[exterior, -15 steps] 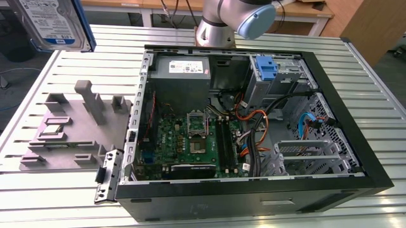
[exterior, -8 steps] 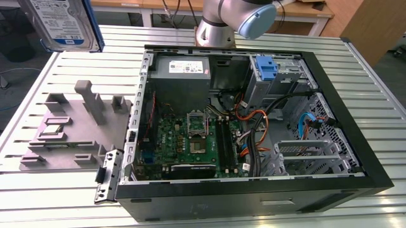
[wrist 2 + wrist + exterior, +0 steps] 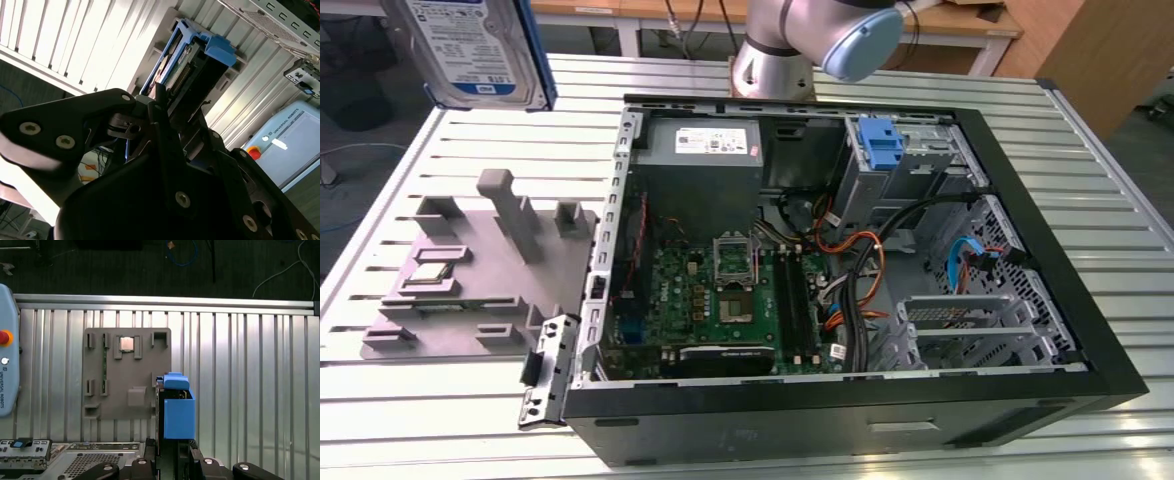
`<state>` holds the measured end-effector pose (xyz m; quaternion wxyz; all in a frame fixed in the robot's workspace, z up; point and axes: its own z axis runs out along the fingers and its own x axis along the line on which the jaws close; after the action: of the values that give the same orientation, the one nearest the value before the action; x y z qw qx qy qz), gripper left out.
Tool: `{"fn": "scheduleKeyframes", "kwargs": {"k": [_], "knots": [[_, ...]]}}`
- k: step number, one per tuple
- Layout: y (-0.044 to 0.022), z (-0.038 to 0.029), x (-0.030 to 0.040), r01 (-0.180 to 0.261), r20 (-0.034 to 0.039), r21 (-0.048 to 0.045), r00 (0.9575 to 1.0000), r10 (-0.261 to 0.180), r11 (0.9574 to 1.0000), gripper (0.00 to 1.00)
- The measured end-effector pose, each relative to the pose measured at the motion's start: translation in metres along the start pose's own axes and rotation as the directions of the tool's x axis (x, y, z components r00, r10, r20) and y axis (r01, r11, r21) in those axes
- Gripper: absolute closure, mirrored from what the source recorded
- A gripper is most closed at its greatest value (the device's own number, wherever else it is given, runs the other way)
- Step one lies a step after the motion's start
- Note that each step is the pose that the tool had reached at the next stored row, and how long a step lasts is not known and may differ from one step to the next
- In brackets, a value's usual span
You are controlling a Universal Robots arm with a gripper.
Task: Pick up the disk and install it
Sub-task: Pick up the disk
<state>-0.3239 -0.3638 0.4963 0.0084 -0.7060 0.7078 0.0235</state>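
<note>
Claw is gripping disk, its long axis running out past jaws, w/ open PC case lying below & off to claw's side.

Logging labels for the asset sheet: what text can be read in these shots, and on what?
Nothing here to quote line by line.
Disk label, disk held in the gripper: print too small to read.
Power supply sticker: too small to read.
Teach pendant: maker's name along its edge, not quoted.
</note>
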Motion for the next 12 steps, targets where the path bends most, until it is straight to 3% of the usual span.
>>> {"fn": "scheduleKeyframes", "kwargs": {"k": [12], "knots": [[-0.0344,-0.0005,-0.0001,0.0,-0.0001,-0.0001,1.0,0.0,1.0,0.65]]}}
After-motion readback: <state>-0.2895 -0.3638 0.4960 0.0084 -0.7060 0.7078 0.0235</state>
